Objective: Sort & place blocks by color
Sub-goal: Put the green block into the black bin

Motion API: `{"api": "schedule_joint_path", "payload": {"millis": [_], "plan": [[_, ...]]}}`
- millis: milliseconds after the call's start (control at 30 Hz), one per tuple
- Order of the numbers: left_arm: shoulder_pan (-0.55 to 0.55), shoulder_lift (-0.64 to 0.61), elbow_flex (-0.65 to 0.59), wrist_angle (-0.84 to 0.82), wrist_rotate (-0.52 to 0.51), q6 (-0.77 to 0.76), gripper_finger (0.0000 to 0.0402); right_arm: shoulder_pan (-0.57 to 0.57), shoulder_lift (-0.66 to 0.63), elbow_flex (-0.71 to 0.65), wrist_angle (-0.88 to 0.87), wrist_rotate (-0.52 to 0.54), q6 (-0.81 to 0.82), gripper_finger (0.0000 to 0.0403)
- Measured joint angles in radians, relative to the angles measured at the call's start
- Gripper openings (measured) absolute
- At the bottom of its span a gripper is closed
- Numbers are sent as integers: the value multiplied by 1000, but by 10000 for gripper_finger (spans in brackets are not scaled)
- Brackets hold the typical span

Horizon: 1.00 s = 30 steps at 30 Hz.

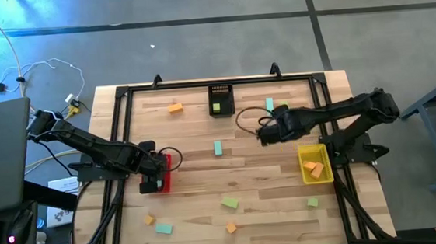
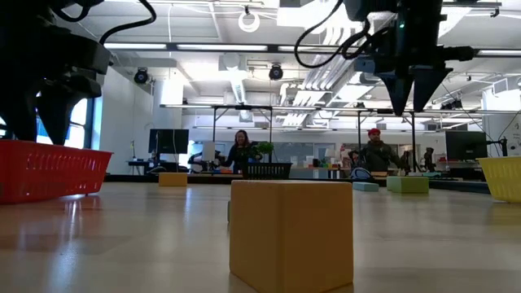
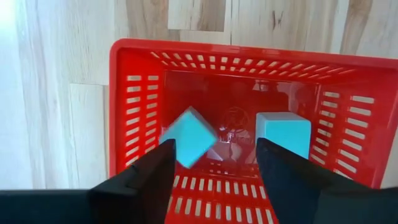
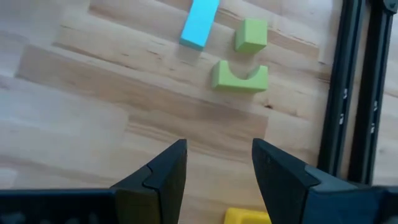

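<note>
My left gripper (image 3: 214, 155) is open above the red bin (image 3: 134, 112), near the table's left edge (image 1: 157, 176). Two mint-teal blocks lie inside the bin: one tilted on a corner (image 3: 189, 137), one flat (image 3: 283, 132). My right gripper (image 4: 217, 155) is open and points down over bare wood right of centre (image 1: 269, 131). Beyond it lie a teal bar (image 4: 200, 23), a green cube (image 4: 251, 34) and a green arch block (image 4: 240, 74). Other blocks rest flat on the table: orange (image 1: 175, 107), teal (image 1: 218, 147), green (image 1: 230, 204).
A black bin (image 1: 220, 100) at the far edge holds a green block. A yellow bin (image 1: 315, 163) by the right edge holds orange blocks. More blocks lie near the front edge: orange (image 1: 149, 219), teal (image 1: 163, 228), orange (image 1: 231, 228), green (image 1: 312, 203). People stand in the room behind.
</note>
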Motion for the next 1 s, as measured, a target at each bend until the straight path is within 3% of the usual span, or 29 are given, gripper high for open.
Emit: {"api": "schedule_joint_path", "payload": {"millis": [167, 467, 767, 1000], "plan": [[0, 0, 0, 0, 7, 0, 229, -95, 0, 0, 12, -34, -105, 169], [0, 0, 14, 3, 75, -61, 228, -279, 0, 0, 60, -135, -331, 169], [-30, 0, 70, 8, 75, -76, 228, -426, 0, 0, 111, -240, -833, 169], [-59, 0, 104, 16, 74, -87, 228, -451, 0, -42, 123, -253, -1238, 169]]}}
